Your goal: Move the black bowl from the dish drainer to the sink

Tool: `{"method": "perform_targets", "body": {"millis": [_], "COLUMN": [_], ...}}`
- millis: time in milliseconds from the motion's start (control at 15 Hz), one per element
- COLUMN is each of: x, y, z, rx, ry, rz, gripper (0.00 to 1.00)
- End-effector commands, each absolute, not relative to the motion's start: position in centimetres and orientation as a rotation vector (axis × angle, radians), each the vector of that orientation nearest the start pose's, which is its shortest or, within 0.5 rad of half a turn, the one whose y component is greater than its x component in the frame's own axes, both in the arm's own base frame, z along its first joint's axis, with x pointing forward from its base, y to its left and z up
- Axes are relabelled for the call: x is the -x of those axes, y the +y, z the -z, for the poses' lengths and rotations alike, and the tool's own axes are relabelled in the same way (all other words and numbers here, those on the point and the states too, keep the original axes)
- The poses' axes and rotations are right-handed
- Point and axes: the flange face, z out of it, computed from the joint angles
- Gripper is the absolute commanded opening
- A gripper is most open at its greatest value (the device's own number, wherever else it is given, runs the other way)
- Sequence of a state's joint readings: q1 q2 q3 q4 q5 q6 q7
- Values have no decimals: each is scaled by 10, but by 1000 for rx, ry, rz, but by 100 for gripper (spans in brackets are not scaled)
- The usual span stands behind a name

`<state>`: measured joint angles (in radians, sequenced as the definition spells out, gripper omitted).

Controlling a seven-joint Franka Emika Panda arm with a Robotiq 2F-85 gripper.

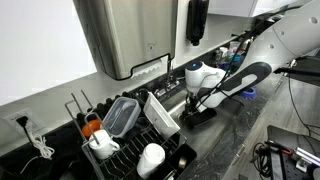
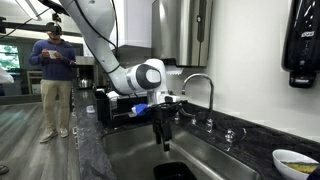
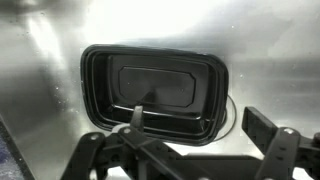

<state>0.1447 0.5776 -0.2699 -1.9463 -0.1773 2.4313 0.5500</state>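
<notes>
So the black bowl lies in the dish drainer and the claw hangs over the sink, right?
No. The black bowl lies in the sink, not in the dish drainer; the wrist view shows it on the steel bottom. The claw does hang over the sink.

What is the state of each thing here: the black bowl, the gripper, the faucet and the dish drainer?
black bowl: lying in the sink, right way up, empty, not gripped.
gripper: open, hanging above the bowl.
faucet: off, no water seen.
dish drainer: loaded with dishes.
</notes>
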Motion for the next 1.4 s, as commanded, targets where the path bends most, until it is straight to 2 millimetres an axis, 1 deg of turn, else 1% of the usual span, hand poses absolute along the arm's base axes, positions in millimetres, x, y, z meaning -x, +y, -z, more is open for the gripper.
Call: {"method": "perform_targets", "body": {"millis": [0,400,600,1133,1333], "x": [-578,-546,-527,-476,-459], "y": [-76,-71,-67,-57,-53], "z": [-216,-258,-276,-328,-345], "rx": [3321,3335,3332,3283,3229], "ry": [796,732,668,419,318], "rz": [-94,-89,-76,-27,-60], "gripper": [100,100,100,100,100]}}
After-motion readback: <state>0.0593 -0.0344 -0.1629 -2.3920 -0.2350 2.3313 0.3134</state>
